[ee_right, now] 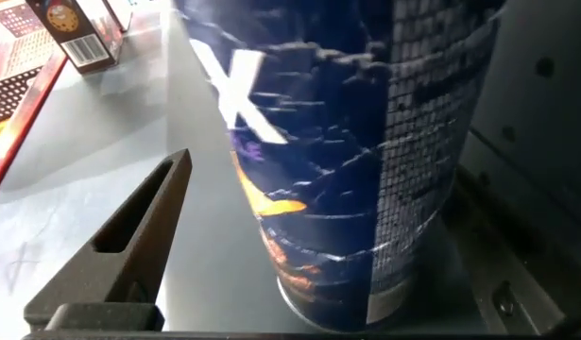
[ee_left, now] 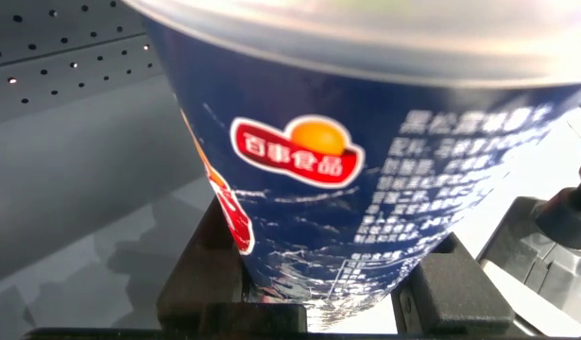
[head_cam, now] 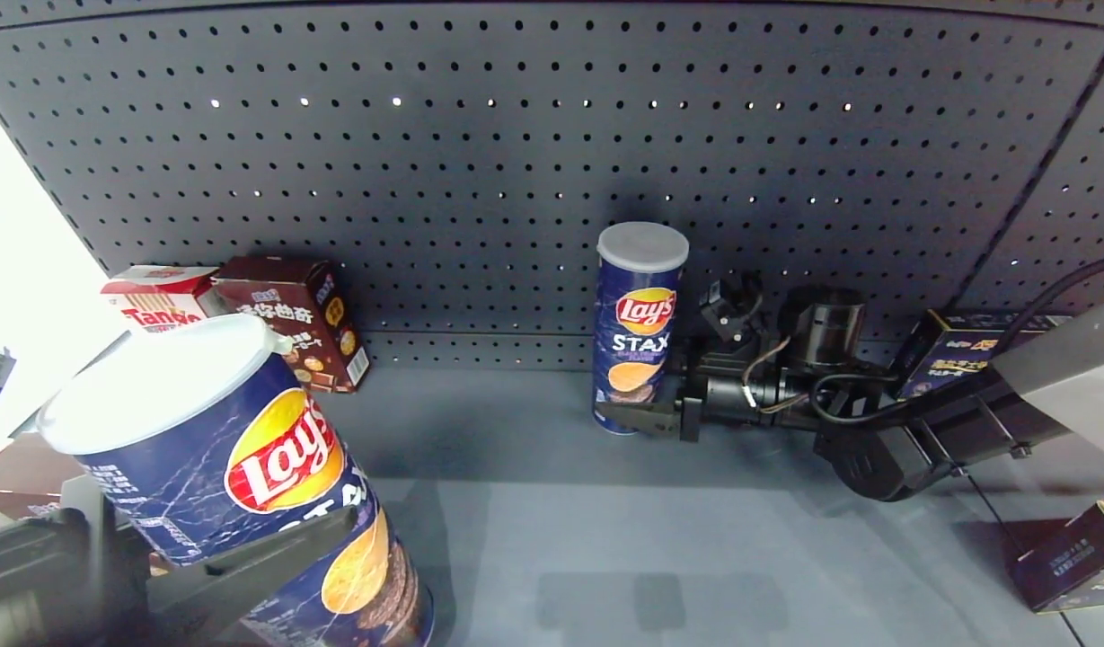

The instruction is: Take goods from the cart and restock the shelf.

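A dark blue chips can with a clear lid is tilted at the lower left, and my left gripper is shut on its body. In the left wrist view the black fingers press the can from both sides. A second, identical chips can stands upright on the grey shelf near the pegboard. My right gripper sits around its base, open. In the right wrist view one finger stands clearly apart from the can; the other finger is close beside it.
A brown cookie box and a red-and-white box stand at the back left of the shelf. A dark blue box stands at the back right, another at the front right. The pegboard wall closes the back.
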Available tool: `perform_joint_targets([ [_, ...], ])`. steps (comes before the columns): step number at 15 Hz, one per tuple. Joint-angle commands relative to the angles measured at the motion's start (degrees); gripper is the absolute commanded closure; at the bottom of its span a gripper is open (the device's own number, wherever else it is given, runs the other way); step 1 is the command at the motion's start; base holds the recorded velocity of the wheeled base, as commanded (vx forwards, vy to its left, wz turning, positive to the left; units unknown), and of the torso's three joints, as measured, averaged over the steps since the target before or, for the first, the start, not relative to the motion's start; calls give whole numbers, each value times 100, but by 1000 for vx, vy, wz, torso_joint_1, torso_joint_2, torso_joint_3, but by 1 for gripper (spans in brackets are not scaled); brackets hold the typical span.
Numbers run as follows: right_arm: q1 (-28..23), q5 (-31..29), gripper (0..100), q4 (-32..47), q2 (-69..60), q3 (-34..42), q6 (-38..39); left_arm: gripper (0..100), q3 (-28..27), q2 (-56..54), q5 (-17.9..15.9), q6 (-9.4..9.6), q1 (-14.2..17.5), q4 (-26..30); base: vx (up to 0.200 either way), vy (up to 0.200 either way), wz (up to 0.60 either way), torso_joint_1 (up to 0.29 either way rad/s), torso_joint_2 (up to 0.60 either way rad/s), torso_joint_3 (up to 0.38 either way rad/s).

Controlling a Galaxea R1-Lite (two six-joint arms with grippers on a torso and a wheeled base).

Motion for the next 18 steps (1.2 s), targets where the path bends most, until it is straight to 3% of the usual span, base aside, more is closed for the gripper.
perform_joint_targets([
  [1, 32, 2, 0, -42, 134, -138, -1, 100, 11, -2, 1, -4, -7, -1, 0, 0, 0, 0, 0, 0],
  [2, 68, -7, 100, 2, 134, -200, 8, 100, 46, -2, 1, 5, -7, -10, 0, 0, 0, 0, 0, 0],
  [9, 103, -7, 100, -24, -16, -42, 8, 100, 117, -19, 10, 5, -7, -19, 0, 0, 0, 0, 0, 0],
  [13, 279, -138, 100, -24, -904, 793, 8, 100, 117, -28, 10, 5, -7, -36, 0, 0, 0, 0, 0, 0],
  [18, 665, -736, 100, -130, -1747, 1857, 16, 100, 117, -169, 27, 5, -7, -10, 0, 0, 0, 0, 0, 0],
])
